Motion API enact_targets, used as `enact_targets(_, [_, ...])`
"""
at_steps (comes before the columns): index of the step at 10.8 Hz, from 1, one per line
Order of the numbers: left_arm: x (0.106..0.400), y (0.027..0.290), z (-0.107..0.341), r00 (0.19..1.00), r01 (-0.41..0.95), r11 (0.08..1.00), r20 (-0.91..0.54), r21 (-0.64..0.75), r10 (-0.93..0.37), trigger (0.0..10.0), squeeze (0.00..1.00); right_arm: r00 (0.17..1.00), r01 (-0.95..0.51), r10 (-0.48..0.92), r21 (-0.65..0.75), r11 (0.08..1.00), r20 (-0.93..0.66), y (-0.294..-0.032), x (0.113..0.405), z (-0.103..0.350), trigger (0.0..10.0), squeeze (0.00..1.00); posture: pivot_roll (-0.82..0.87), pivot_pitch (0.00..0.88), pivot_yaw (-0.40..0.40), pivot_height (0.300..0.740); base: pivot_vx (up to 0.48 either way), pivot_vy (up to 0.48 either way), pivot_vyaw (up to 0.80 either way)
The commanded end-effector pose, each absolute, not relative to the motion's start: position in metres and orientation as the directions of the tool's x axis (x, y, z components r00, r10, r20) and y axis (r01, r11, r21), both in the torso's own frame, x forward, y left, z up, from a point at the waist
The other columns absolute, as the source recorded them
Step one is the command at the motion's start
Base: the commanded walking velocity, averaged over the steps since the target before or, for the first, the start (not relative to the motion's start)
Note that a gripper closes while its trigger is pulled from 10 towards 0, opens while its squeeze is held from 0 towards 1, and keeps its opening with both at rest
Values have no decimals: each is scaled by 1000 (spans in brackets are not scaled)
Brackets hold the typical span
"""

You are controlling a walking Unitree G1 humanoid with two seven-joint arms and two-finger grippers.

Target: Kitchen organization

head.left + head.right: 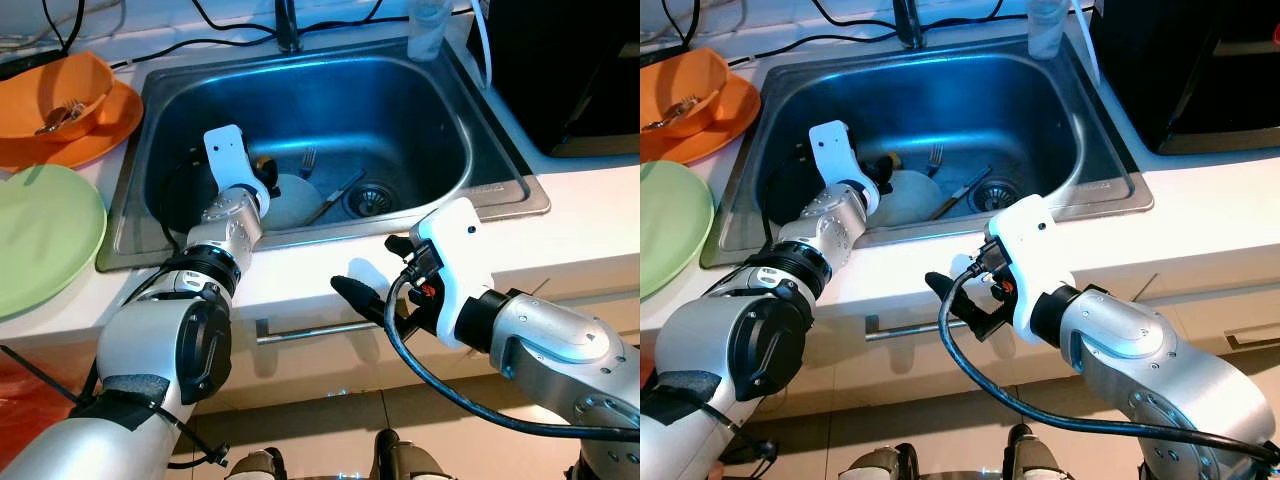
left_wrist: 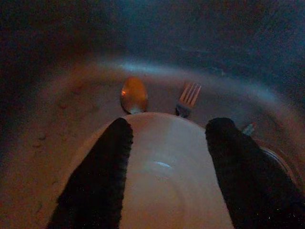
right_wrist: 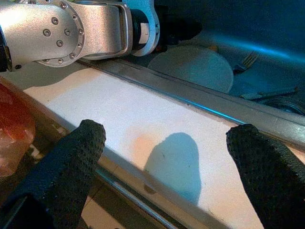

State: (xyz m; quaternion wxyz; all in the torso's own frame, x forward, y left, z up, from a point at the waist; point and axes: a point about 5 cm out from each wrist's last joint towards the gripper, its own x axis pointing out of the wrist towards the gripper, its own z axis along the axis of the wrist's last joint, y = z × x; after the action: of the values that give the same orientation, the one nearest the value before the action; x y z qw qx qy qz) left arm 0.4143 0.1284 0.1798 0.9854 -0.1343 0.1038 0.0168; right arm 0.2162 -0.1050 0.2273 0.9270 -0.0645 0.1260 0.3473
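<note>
Two gripper fingers point(image 2: 97, 176) straddle white plate point(image 2: 167, 176).

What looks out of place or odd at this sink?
Nothing spilled or broken. A white plate, fork, spoon and knife lie loose in the sink basin; the left gripper hovers over the plate, jaws open. The right gripper hangs open at the counter edge.

Home kitchen. A steel sink point(image 1: 455, 125) was set into a white counter point(image 1: 590, 215), with a tap base point(image 1: 288, 30) behind it and a plate point(image 1: 292, 200), fork point(image 1: 307, 160) and spoon point(image 2: 133, 94) lying in the basin. An orange bowl point(image 1: 70, 90) on an orange plate point(image 1: 120, 125) and a green plate point(image 1: 40, 235) sat on the counter, with a drawer handle point(image 1: 310, 331) under its edge.
</note>
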Motion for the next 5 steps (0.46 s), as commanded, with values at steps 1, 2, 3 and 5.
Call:
enact_targets(1, [409, 132, 163, 964, -74, 964, -266, -254, 4, 10000, 1000, 728, -663, 632, -42, 747, -265, -104, 215, 231, 10000, 0, -192, 215, 99, 740, 0, 0, 0])
enact_targets(2, [410, 132, 165, 966, -70, 966, -258, -250, 4, 10000, 1000, 728, -664, 632, -42, 747, -265, -104, 216, 231, 10000, 0, -188, 210, 96, 740, 0, 0, 0])
enact_targets(3, [411, 133, 167, 969, -68, 967, -248, -246, 5, 10000, 1000, 726, -666, 635, -43, 745, -264, -104, 217, 231, 10000, 0, -184, 205, 95, 740, 0, 0, 0])
enact_targets(5, [413, 137, 174, 974, -58, 971, -224, -232, 5, 10000, 1000, 722, -673, 642, -47, 738, -258, -102, 221, 231, 10000, 0, -168, 179, 90, 740, 0, 0, 0])
